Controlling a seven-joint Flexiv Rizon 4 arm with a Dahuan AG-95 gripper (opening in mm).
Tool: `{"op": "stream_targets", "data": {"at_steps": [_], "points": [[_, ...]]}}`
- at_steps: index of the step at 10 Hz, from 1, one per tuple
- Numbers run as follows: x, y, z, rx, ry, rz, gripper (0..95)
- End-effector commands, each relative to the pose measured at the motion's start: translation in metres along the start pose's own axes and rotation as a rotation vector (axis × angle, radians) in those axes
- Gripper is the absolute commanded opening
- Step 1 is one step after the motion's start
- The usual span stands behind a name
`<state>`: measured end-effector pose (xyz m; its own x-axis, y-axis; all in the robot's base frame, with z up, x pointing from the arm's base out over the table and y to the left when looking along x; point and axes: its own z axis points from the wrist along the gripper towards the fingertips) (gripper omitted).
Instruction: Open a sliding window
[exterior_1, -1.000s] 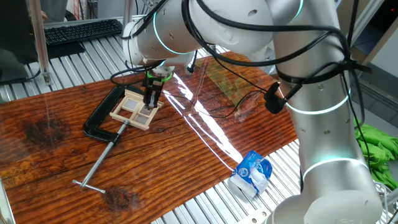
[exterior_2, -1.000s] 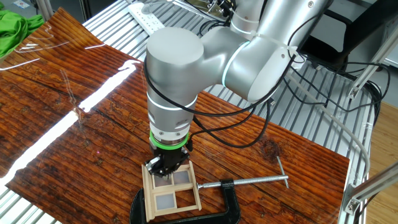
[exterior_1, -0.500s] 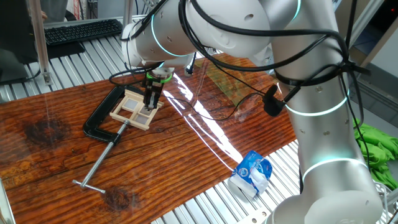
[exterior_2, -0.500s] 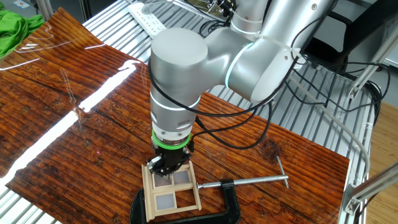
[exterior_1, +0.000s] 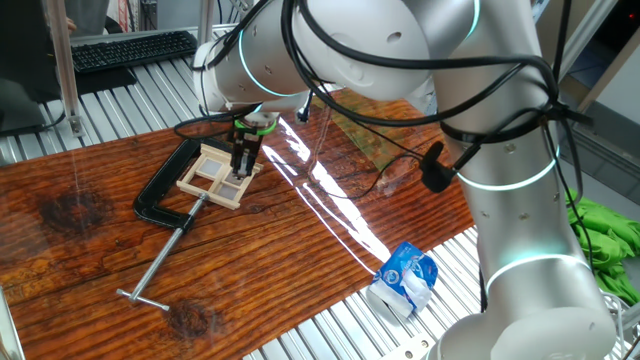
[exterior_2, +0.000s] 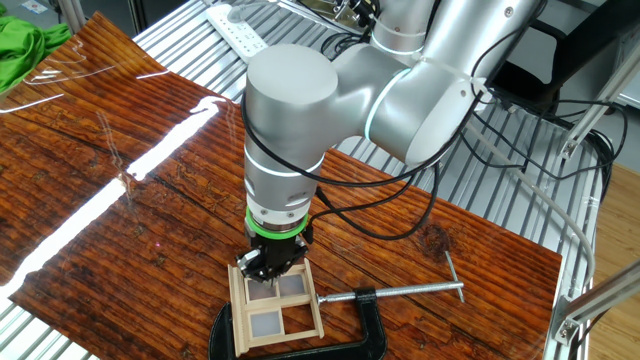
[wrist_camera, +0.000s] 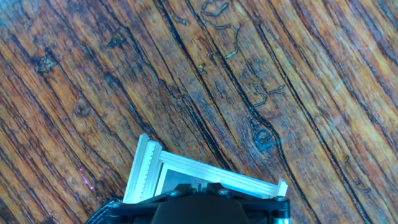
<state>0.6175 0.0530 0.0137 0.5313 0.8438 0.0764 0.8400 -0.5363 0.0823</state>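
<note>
The sliding window (exterior_1: 212, 176) is a small pale wooden frame with four panes, lying flat on the wooden tabletop and held by a black C-clamp (exterior_1: 160, 195). It also shows in the other fixed view (exterior_2: 272, 312) and the hand view (wrist_camera: 186, 168). My gripper (exterior_1: 242, 168) points straight down onto the window's right part, fingers close together on a thin bar of it. It shows over the frame's far end in the other fixed view (exterior_2: 268, 274) and at the bottom edge of the hand view (wrist_camera: 194, 185).
The C-clamp (exterior_2: 300, 346) has a long screw with a T-handle (exterior_1: 158, 268) lying toward the table's front. A crumpled blue-white bag (exterior_1: 403, 280) sits at the table edge. A keyboard (exterior_1: 130, 48) and green cloth (exterior_2: 20, 45) lie beyond the tabletop.
The arm's upper links have shifted slightly; the gripper and the window stay where they were.
</note>
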Motion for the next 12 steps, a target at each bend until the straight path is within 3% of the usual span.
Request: {"op": "stream_targets", "data": {"at_steps": [1,12], "points": [[-0.0005,-0.0001,-0.0006,-0.004,-0.001,0.010,0.0],[0.0003,-0.0027,0.0026,-0.022,0.005,0.019,0.0]]}}
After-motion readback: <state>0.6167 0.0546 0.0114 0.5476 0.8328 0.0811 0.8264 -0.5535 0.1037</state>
